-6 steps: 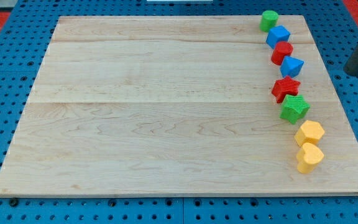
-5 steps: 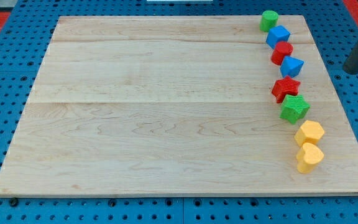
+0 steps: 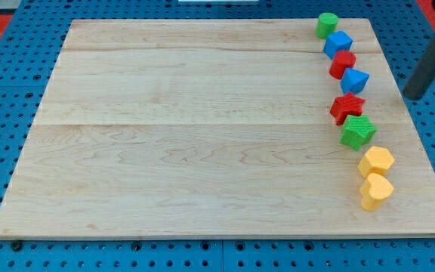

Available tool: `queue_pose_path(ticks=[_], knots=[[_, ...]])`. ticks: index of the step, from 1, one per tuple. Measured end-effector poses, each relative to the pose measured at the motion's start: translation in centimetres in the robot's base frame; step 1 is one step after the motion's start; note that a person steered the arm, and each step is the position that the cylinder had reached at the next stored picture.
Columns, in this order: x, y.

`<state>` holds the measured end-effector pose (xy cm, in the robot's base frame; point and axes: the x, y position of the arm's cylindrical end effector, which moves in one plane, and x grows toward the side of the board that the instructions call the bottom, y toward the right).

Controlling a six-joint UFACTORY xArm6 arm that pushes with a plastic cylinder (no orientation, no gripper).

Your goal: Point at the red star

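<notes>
The red star [image 3: 347, 107] lies on the wooden board [image 3: 202, 128] near its right edge, in a column of blocks. My tip [image 3: 411, 97] is at the end of the dark rod, off the board's right edge, to the right of the red star and slightly higher in the view. It touches no block.
The column runs top to bottom: a green cylinder [image 3: 326, 25], a blue cube [image 3: 338, 44], a red block [image 3: 343, 63], a blue block [image 3: 354, 80], then below the star a green star [image 3: 358, 132], a yellow hexagon [image 3: 376, 162] and a yellow heart [image 3: 375, 190].
The rod has moved left and down in the view, closer to the board's right edge. No block has moved.
</notes>
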<state>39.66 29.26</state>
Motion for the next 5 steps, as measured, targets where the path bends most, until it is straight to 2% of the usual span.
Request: queue_pose_path(ticks=[2, 3, 4, 5], knots=[[1.0, -3.9], [-1.0, -2.0], [0.2, -6.5], [2.8, -8.4]])
